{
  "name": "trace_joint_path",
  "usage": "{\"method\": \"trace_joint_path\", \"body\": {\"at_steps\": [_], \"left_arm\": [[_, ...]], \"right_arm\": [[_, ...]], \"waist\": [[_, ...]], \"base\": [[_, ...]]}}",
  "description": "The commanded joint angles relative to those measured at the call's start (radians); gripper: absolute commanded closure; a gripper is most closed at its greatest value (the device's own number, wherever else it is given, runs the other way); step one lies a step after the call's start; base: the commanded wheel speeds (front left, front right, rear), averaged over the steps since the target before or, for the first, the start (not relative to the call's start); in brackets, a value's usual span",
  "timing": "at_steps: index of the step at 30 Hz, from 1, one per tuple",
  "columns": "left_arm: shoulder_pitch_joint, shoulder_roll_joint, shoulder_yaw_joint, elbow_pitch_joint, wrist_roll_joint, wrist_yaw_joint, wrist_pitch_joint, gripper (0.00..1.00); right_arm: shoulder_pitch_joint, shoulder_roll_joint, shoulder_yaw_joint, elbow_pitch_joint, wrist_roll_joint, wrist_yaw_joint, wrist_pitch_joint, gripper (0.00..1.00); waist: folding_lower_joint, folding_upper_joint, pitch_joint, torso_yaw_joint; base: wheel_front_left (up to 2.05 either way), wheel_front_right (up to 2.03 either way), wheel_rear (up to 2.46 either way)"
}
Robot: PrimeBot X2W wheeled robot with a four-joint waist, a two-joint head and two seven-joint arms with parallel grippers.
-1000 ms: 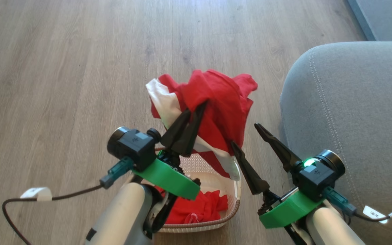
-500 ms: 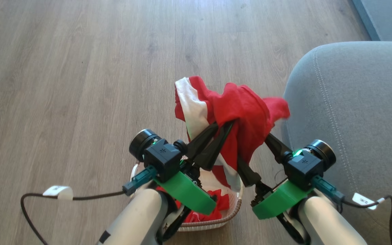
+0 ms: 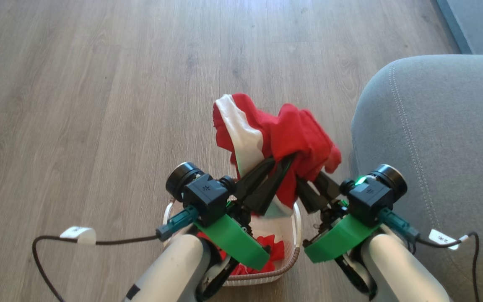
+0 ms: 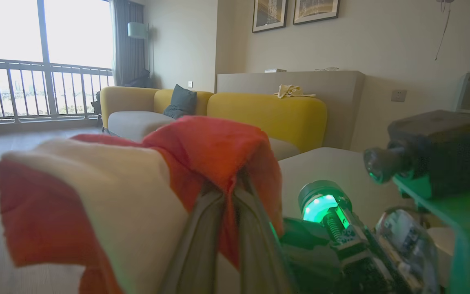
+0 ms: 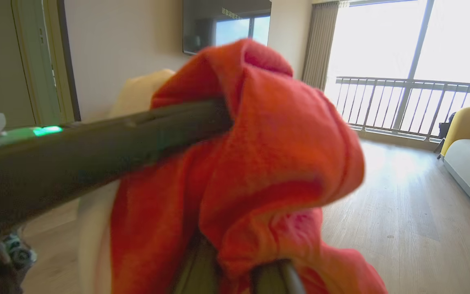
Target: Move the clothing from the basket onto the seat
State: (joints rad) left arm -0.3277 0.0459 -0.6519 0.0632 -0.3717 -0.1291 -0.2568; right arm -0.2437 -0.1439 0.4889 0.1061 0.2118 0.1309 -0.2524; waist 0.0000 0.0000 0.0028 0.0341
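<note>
A red garment with a white band (image 3: 283, 134) hangs bunched above the basket (image 3: 294, 256), held from both sides. My left gripper (image 3: 285, 160) is shut on its middle; in the left wrist view the closed fingers (image 4: 206, 228) vanish into a red fold (image 4: 218, 143). My right gripper (image 3: 310, 181) has its tips buried in the cloth's right side, and its fingers (image 5: 276, 275) pinch red fabric (image 5: 267, 163). A second red garment (image 3: 268, 247) lies in the basket. The grey seat (image 3: 442, 138) stands just right of the basket.
Wood floor (image 3: 99, 105) spreads to the left and ahead. Black cables with white tags (image 3: 78, 235) trail from both wrists. A blue-grey furniture edge (image 3: 476, 21) is at the far right corner. The left gripper's finger (image 5: 96, 151) crosses the right wrist view.
The right gripper, open and beside the garment a second ago, has moved in and closed on its right side. The left gripper carried the garment rightward, toward the seat. The camera shifted slightly.
</note>
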Motion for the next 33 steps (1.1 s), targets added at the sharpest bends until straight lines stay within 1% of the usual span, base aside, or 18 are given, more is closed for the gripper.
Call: {"method": "trace_joint_path", "body": {"at_steps": [1,5,6,7,8,14,21,23,28,30,33], "left_arm": [[-0.050,0.004,0.027,-0.022,-0.007,0.000,-0.005,1.00],[-0.048,0.004,0.022,0.001,-0.015,-0.001,-0.005,1.00],[-0.046,0.004,0.023,0.007,-0.020,-0.001,-0.005,0.86],[-0.045,0.004,0.025,0.013,-0.029,-0.001,-0.005,0.27],[-0.046,0.004,0.026,0.018,-0.034,-0.001,-0.005,0.00],[-0.049,0.004,0.040,0.044,-0.028,-0.001,-0.005,0.00],[-0.039,0.004,0.044,0.102,0.015,-0.001,-0.005,0.00],[-0.032,0.004,0.052,0.143,0.049,-0.001,-0.005,0.00],[0.001,0.004,0.129,0.181,0.073,0.044,-0.005,0.00],[0.005,0.004,0.137,0.192,0.094,0.049,-0.005,0.00],[0.020,0.004,0.177,0.208,0.115,0.065,-0.005,0.00]], "right_arm": [[-0.032,0.023,0.001,-0.044,0.008,0.000,-0.009,1.00],[-0.018,0.038,-0.036,-0.069,0.012,0.000,-0.009,1.00],[-0.016,0.040,-0.045,-0.077,0.010,0.000,-0.009,1.00],[-0.013,0.042,-0.053,-0.084,0.008,0.000,-0.009,1.00],[-0.010,0.045,-0.060,-0.091,0.008,0.000,-0.009,1.00],[0.001,0.058,-0.111,-0.122,0.006,0.000,-0.009,1.00],[0.011,0.065,-0.204,-0.148,0.004,0.000,-0.009,1.00],[0.011,0.063,-0.226,-0.157,0.002,0.000,-0.009,1.00],[0.016,0.048,-0.284,-0.189,-0.013,0.000,-0.009,1.00],[0.017,0.048,-0.293,-0.195,-0.014,0.000,-0.009,1.00],[0.023,0.043,-0.314,-0.212,-0.015,0.000,-0.009,1.00]], "waist": [[0.0000,0.0000,0.000,0.001],[0.0000,0.0000,-0.002,0.004],[0.0000,0.0000,-0.002,0.004],[0.0000,0.0000,-0.003,0.005],[0.0000,0.0000,-0.003,0.005],[0.0000,0.0000,-0.004,0.004],[0.0000,0.0000,-0.003,-0.001],[0.0000,0.0000,-0.003,-0.003],[0.0000,0.0000,0.003,-0.011],[0.0000,0.0000,0.003,-0.013],[0.0000,0.0000,0.006,-0.017]], "base": [[0.00,0.00,0.00],[0.00,0.00,0.00],[0.00,0.00,0.00],[0.00,0.00,0.00],[0.00,0.00,0.00],[0.00,0.00,0.00],[0.00,0.00,0.00],[0.00,0.00,0.00],[0.00,0.00,0.00],[0.00,0.00,0.00],[0.00,0.00,0.00]]}}
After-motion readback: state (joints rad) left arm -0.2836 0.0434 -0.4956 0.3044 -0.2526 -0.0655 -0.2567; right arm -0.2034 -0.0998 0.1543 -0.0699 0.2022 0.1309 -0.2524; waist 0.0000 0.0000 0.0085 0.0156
